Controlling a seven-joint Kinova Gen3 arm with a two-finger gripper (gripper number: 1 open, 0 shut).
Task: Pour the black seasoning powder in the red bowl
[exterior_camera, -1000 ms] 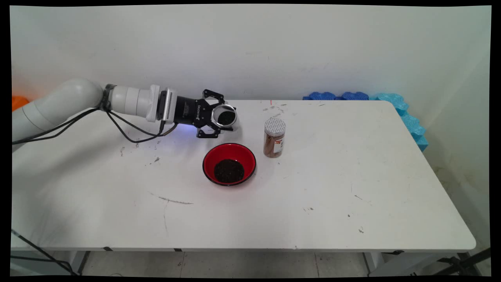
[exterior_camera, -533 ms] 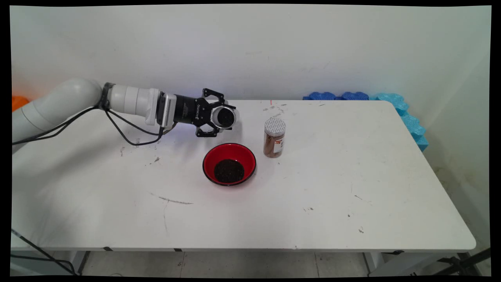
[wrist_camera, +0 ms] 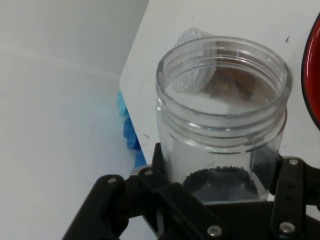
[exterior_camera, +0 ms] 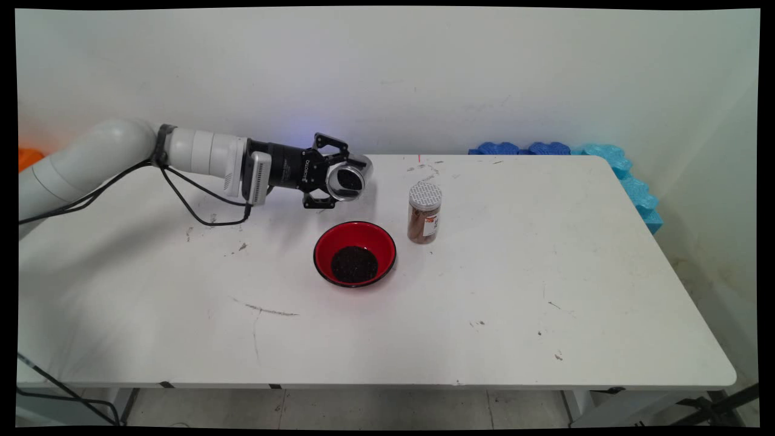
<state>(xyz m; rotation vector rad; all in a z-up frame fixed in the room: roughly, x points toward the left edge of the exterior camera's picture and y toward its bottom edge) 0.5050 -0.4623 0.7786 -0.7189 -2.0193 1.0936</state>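
Observation:
My gripper is shut on a clear open jar, held on its side above the table with its mouth toward the camera. A little dark grain is left at the bottom of the jar, which fills the hand view between my fingers. Just below and in front stands a red bowl with a heap of dark grains in it; its rim shows at the right edge of the hand view. A lidded jar of brown powder stands upright to the right of the gripper.
Blue foam pieces line the table's far right corner and right edge. An orange thing shows at the far left by the wall. Black cables hang from the arm.
The gripper with the clear jar has risen slightly and turned at the wrist, so the jar has rolled a bit. The bowl and the lidded jar have not moved.

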